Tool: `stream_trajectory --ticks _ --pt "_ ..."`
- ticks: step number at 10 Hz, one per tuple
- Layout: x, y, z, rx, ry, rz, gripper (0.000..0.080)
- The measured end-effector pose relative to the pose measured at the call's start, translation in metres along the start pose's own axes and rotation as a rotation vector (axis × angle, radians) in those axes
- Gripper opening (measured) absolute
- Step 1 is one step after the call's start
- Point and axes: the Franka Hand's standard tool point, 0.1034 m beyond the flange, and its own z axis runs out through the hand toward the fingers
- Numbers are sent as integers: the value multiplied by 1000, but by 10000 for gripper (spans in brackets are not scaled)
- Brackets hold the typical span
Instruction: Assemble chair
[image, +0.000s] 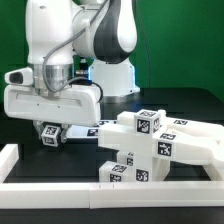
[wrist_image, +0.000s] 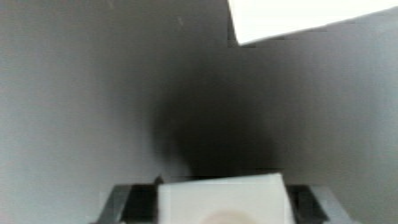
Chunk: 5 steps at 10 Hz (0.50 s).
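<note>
Arm bent low, pincer (image: 52, 131) gripping chair piece (image: 50, 134)

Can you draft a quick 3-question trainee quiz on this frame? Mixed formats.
1. True or false: the gripper is down low near the table, at the exterior view's left.
2. Multiple choice: the partly built chair lies (A) under the gripper, (B) to the exterior view's right of the gripper, (C) outside the border rail.
3. Fill in: in the wrist view, the thing between the fingers is a ____ white piece.

Key:
1. True.
2. B.
3. Small; the gripper is shut on the small white piece, a tagged block in the exterior view.
</note>
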Motion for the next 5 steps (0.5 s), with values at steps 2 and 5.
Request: stream_trajectory --ticks 2,5 --pt "-3 -3 2 16 -12 14 340" --pt "-4 -3 3 16 -14 14 618"
